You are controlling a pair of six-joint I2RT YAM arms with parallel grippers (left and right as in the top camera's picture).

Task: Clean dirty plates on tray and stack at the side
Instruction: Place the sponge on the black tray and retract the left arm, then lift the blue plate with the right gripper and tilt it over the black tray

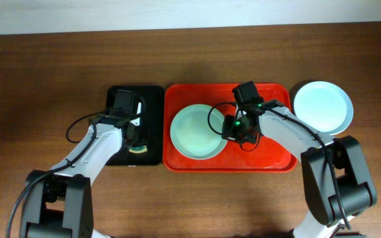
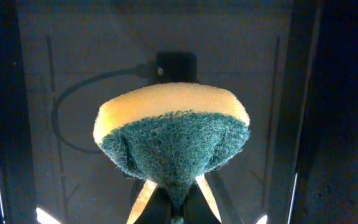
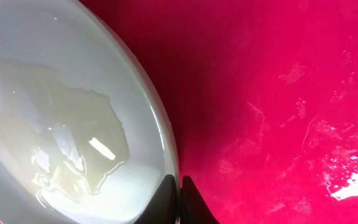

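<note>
On the table (image 1: pixel 45 66), a plate (image 1: pixel 194 132) in the red tray (image 1: pixel 270 158) is pinched by the right claw (image 3: pixel 178 186); left of it, a sponge (image 2: pixel 173 137) by the left claw (image 2: pixel 176 205).

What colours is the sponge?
The sponge is yellow foam over dark green scrub; left wrist view.
</note>
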